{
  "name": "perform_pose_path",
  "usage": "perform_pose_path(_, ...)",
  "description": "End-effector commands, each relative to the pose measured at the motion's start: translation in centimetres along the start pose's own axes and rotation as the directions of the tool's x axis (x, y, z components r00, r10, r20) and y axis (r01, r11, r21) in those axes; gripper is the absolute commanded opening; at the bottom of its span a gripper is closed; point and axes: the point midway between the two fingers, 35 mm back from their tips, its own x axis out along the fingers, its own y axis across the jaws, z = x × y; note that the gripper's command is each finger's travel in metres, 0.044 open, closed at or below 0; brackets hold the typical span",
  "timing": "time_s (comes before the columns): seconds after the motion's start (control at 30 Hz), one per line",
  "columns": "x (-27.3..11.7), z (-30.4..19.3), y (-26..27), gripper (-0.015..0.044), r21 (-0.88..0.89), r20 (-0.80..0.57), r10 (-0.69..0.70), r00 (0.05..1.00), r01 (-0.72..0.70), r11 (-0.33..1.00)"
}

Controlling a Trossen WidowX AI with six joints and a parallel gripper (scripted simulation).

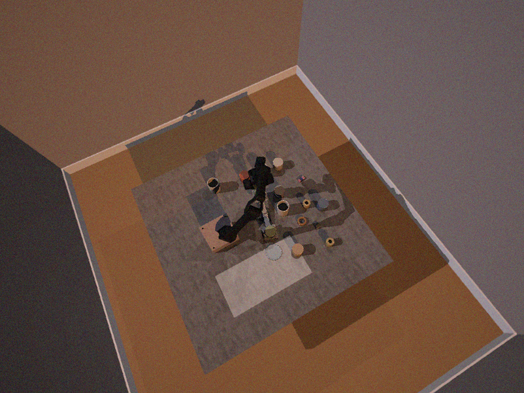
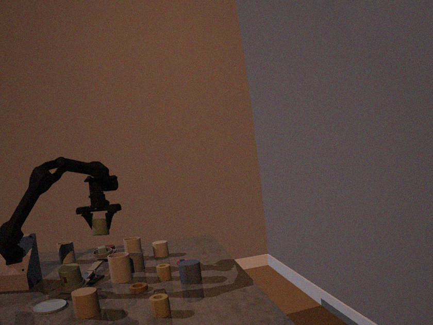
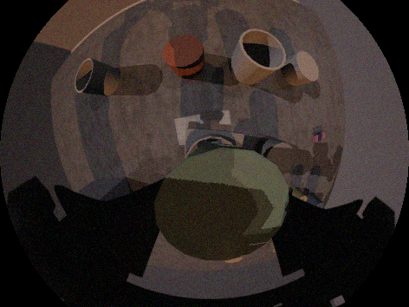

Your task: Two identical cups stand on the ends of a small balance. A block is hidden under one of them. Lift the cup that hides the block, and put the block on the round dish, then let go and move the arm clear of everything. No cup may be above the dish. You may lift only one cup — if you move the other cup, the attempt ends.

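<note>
My gripper [image 2: 100, 229] [image 3: 217, 185] is shut on a green cup [image 2: 99, 224] [image 3: 225, 178], holding it high above the far end of the balance [image 2: 93, 268] [image 1: 267, 218]. In the exterior view a small pale green block [image 2: 101, 249] shows in the uncovered far pan. The other green cup [image 2: 70, 274] [image 1: 269, 232] stands upside down on the near end. The round dish [image 2: 49, 306] [image 1: 273, 252] lies on the table near that end, with nothing on it. The held cup hides the far pan from much of the wrist view.
A tall beige container [image 2: 119, 268] [image 1: 282, 207] stands beside the balance. An orange cylinder [image 2: 85, 303] [image 1: 297, 249] stands near the dish. A blue-grey cylinder [image 2: 190, 272], a red cylinder [image 3: 184, 54] and a dark tall container [image 2: 65, 252] [image 3: 97, 78] stand farther out.
</note>
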Motion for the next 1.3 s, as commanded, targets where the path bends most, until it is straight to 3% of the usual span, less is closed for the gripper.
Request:
perform_pose_path(0.0, 0.0, 0.0, 0.0, 0.0, 0.0, 0.001, -0.001, 1.0, 0.001, 1.0)
perform_pose_path(1.07, 0.0, 0.0, 0.0, 0.0, 0.0, 0.001, -0.001, 1.0, 0.001, 1.0)
perform_pose_path(1.27, 2.7, 3.4, 3.9, 0.0, 0.0, 0.008, 0.001, 1.0, -0.001, 1.0)
